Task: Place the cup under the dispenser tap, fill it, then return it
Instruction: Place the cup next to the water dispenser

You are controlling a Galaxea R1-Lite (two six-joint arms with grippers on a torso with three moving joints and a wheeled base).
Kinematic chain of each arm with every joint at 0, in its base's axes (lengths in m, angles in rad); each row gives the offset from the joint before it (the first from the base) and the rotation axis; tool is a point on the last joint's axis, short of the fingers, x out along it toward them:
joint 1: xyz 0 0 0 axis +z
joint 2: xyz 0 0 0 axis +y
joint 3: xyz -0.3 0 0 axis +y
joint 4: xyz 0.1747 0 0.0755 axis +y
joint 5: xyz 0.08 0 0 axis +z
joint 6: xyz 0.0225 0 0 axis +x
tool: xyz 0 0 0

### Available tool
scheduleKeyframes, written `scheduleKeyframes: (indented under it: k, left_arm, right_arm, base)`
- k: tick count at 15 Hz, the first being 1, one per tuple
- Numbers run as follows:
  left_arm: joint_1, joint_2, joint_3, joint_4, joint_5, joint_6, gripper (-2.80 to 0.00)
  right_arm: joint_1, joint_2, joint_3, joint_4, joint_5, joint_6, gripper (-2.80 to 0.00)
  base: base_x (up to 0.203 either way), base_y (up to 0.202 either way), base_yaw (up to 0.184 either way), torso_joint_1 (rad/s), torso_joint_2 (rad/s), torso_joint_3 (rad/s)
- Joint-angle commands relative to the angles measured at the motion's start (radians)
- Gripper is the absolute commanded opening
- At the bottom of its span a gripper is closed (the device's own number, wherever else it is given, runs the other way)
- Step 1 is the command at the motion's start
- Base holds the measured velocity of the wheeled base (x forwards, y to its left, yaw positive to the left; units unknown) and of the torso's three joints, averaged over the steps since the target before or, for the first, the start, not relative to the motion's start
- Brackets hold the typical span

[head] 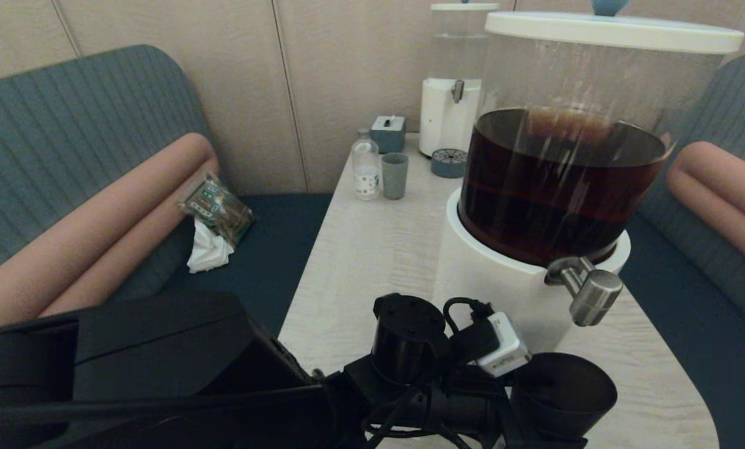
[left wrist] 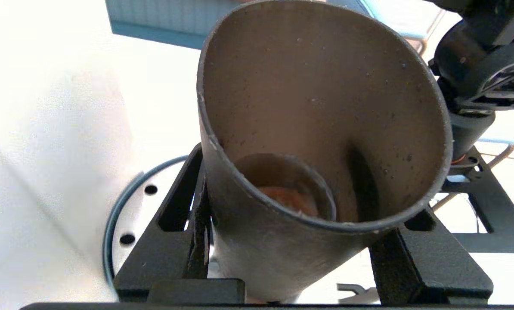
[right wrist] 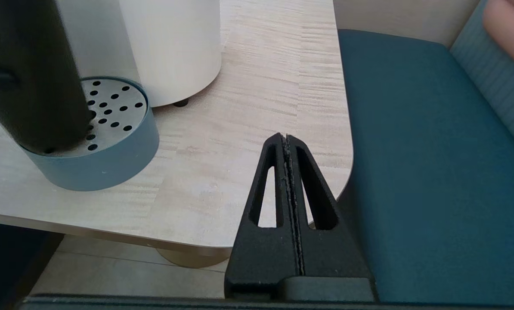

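Left gripper [left wrist: 283, 262] clamped around the black cup [left wrist: 321, 142], one finger [left wrist: 184, 224] pressed to each side of the cup's lower wall. In the head view, cup [head: 563, 393] low at the near end of the table [head: 372, 249], just below and slightly nearer than the steel tap [head: 588, 290], with a clear gap between rim and spout. From the right wrist camera, cup [right wrist: 29, 73] standing on or just above the perforated drip tray [right wrist: 106, 146]; contact between base and tray not readable. Inside the cup, a small reddish-brown patch at the bottom, walls otherwise bare and speckled.

Tap sticking out from the white base of the big dispenser [head: 553, 162], tank roughly half full of dark brown liquid, white lid on top.

Right gripper [right wrist: 288, 142] out past the near right corner of the table, beside the teal seat [right wrist: 433, 172], its two fingers [right wrist: 267, 193] pressed flat together with nothing between them, well apart from the cup.

Farther back on the table: a second, smaller dispenser [head: 453, 81] with clear liquid and its own round tray [head: 448, 163], a grey-green tumbler [head: 395, 176], a small clear bottle [head: 365, 165] just beside it, and a little grey box [head: 388, 133] against the wall. On the left bench, a crumpled snack packet [head: 216, 209] resting on a white tissue [head: 209, 252].
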Motion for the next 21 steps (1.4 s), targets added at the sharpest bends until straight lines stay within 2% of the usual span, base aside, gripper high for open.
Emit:
scheduleKeyframes:
  k: [1, 12, 15, 18, 21]
  left_arm:
    - [0.0, -0.052, 0.034, -0.008, 0.01, -0.002, -2.8]
    - [0.015, -0.272, 0.222, -0.012, 0.142, -0.065, -2.8]
    - [0.044, -0.334, 0.29, -0.012, 0.167, -0.075, -2.8]
    - [0.088, -0.382, 0.338, -0.008, 0.24, -0.108, -2.8]
    - [0.146, -0.428, 0.365, -0.008, 0.263, -0.115, -2.8]
  right_arm:
    - [0.0, -0.005, 0.008, -0.001, 0.001, -0.001, -2.8]
    - [0.0, -0.005, 0.008, -0.001, 0.001, -0.001, -2.8]
    - [0.0, -0.005, 0.008, -0.001, 0.001, -0.001, -2.8]
    - [0.0, -0.005, 0.008, -0.001, 0.0, -0.001, -2.8]
    - [0.0, -0.005, 0.008, -0.001, 0.001, -0.001, -2.8]
  base:
    - [0.0, 0.0, 0.0, 0.0, 0.0, 0.0]
    - [0.0, 0.0, 0.0, 0.0, 0.0, 0.0]
    - [0.0, 0.0, 0.0, 0.0, 0.0, 0.0]
    - [0.0, 0.0, 0.0, 0.0, 0.0, 0.0]
    - [0.0, 0.0, 0.0, 0.0, 0.0, 0.0]
